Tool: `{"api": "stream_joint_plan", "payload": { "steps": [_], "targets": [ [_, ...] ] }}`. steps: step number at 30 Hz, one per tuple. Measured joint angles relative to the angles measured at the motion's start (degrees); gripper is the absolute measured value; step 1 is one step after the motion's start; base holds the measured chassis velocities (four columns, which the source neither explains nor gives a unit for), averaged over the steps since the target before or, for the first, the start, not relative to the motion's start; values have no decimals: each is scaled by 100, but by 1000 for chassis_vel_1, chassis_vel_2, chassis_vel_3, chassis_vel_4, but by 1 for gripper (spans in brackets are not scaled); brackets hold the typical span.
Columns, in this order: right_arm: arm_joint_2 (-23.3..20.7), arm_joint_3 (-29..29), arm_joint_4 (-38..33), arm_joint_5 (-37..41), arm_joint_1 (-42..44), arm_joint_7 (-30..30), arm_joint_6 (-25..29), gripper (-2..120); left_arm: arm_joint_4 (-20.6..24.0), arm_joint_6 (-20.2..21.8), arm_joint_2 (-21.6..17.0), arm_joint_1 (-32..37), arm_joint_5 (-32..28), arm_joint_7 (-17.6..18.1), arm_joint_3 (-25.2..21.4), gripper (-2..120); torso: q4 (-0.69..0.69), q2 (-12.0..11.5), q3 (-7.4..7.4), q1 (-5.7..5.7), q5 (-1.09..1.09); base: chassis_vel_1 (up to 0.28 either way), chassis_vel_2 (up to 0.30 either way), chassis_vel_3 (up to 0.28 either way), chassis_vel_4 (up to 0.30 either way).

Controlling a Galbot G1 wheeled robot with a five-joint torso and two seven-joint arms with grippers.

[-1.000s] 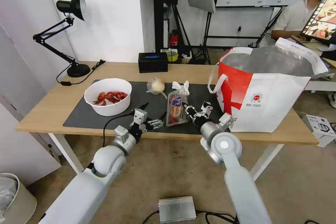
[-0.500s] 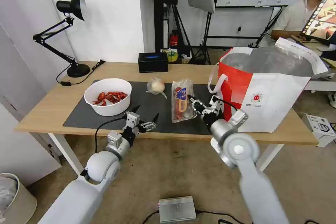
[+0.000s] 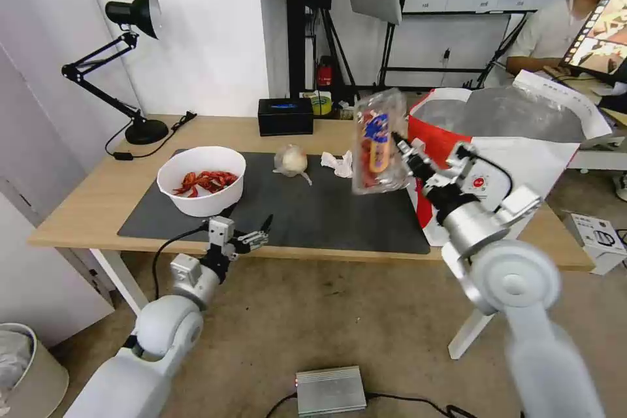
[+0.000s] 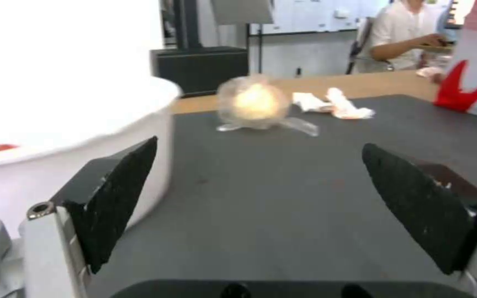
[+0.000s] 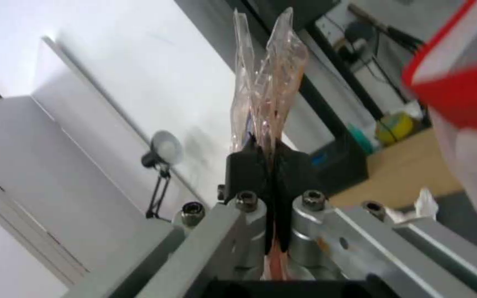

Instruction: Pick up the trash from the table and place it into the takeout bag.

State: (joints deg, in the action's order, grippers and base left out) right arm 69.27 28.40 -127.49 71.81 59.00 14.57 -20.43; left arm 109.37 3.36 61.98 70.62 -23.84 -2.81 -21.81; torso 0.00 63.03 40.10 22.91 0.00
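My right gripper (image 3: 403, 147) is shut on the edge of the clear plastic tray (image 3: 379, 142). It holds the tray upright in the air just left of the takeout bag (image 3: 522, 144); the wrist view shows the pads (image 5: 249, 163) clamped on the tray (image 5: 271, 62). The white bowl of red shells (image 3: 201, 179), the balled clear bag (image 3: 291, 160) and the crumpled tissue (image 3: 337, 163) rest on the dark mat (image 3: 313, 212). My left gripper (image 3: 251, 225) stands open at the mat's front edge, beside the bowl (image 4: 56, 136), with nothing between its fingers (image 4: 117, 198).
A black tissue box (image 3: 285, 115) and a black desk lamp (image 3: 130, 65) stand at the back of the table (image 3: 85, 199). On the floor lie a metal box (image 3: 330, 390), a white bin (image 3: 26, 366) and a small carton (image 3: 597, 238).
My right gripper has lifted the tray off the mat and carried it up and right toward the takeout bag, uncovering the tissue. My left arm has drawn back to the left.
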Motion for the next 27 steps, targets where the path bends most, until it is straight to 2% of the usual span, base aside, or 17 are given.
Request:
{"api": "stream_joint_plan", "payload": {
  "steps": [4, 8, 17, 27],
  "targets": [
    [-144, 312, -125, 183, -9, -25, 73, 0, 115, 4, -54, 306, -62, -87, -390, 100, 0, 0, 0, 0, 0, 0, 0, 0, 0],
    [-286, 630, -166, 447, -92, 14, 102, 0, 183, 4, -68, 474, -74, -152, -579, 100, 1, 0, 0, 0, 0, 0, 0, 0, 0],
    [-570, 1210, -177, 954, -186, 209, 219, 0, 207, 2, -23, 503, -73, -170, -605, 100, 0, 0, 1, 1, 0, 0, 0, 0, 0],
    [-673, 1499, 304, 1247, -492, 846, 867, 0, 188, -12, 70, 531, -36, -191, -549, 100, 0, 0, 1, 1, 0, 0, 0, 0, 0]
  ]
}}
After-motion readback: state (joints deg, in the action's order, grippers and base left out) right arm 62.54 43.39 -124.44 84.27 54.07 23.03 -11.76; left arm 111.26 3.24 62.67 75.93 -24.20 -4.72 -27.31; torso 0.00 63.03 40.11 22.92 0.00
